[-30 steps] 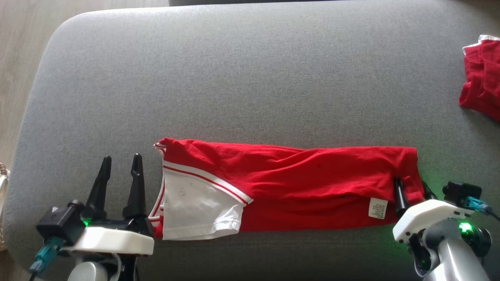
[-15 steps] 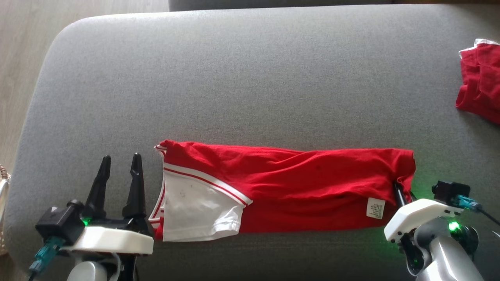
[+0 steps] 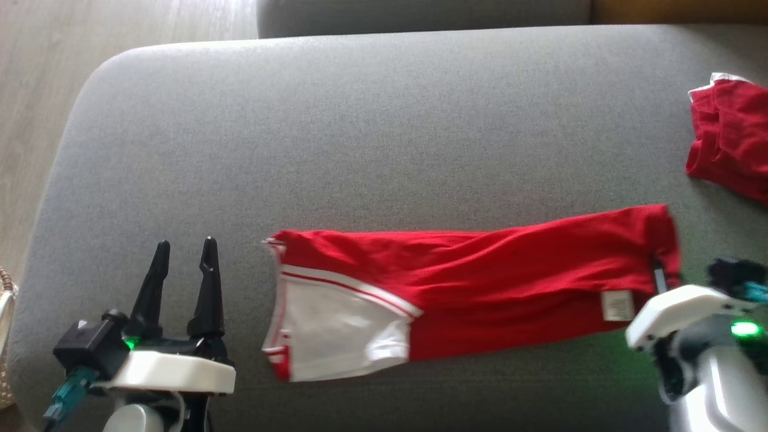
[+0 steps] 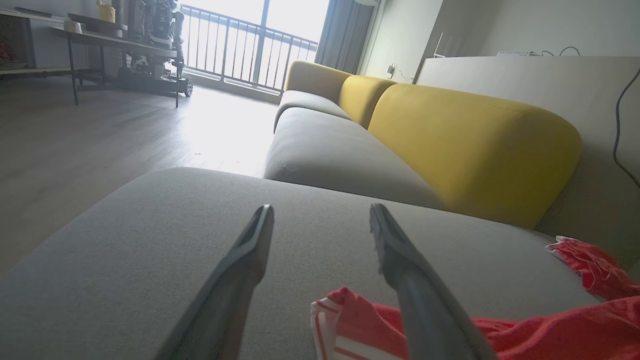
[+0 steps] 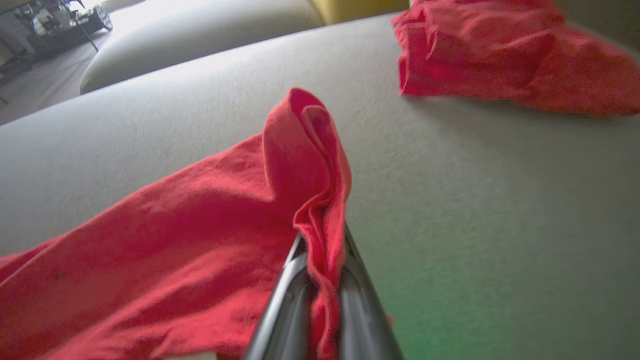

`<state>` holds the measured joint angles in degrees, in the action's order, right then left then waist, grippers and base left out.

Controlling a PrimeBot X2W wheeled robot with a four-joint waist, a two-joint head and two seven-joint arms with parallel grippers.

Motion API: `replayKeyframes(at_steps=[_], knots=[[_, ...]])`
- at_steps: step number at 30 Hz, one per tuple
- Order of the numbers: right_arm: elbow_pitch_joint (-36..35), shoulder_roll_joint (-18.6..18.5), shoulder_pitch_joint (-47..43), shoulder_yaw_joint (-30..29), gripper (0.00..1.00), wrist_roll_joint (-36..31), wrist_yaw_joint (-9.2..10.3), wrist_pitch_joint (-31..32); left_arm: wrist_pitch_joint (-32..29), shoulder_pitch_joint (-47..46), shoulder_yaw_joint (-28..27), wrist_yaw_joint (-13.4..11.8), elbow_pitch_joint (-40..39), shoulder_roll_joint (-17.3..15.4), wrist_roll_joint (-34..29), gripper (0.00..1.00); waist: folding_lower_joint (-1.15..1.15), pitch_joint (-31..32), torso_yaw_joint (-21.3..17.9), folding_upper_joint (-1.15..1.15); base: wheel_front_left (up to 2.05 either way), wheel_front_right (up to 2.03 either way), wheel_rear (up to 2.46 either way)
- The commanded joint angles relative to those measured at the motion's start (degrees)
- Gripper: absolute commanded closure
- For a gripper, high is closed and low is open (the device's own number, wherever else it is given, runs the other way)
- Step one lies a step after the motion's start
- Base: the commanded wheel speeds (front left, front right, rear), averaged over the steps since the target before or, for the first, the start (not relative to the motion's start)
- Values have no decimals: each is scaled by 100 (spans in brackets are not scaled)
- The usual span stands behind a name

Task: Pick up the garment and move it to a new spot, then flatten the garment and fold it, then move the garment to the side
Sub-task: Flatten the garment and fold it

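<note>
The right gripper (image 5: pixel 322 250) clamps the shirt (image 3: pixel 498 270) at 3 o'clock — its thin bite could slip under drag; left gripper (image 3: pixel 186 245), 9 o'clock, gapes open.

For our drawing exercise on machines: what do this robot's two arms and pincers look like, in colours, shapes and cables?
The left pincer has two long black tapered fingers on a white housing, with a green light and a black camera block carrying a teal plug. The right pincer has dark glossy fingers, a white shell, a green lamp and a silver-grey forearm.
</note>
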<state>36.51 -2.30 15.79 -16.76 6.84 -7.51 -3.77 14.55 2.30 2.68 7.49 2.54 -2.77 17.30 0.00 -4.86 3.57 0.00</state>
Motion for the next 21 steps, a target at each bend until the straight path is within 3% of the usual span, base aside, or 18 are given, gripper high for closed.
replayKeyframes(at_steps=[1,11,21], knots=[[-411,-58,158,-181,100,-180,2,73,45,-76,-207,0,-234,-11,-4,0,0,56,13,0,0,0,0],[-1154,-58,-68,-682,100,-1056,2,693,45,20,-103,0,-296,-10,80,0,0,214,43,0,0,0,0],[-1529,-58,-303,-3,100,-208,2,1206,45,71,-38,0,-381,-10,149,0,0,398,68,0,0,0,0]])
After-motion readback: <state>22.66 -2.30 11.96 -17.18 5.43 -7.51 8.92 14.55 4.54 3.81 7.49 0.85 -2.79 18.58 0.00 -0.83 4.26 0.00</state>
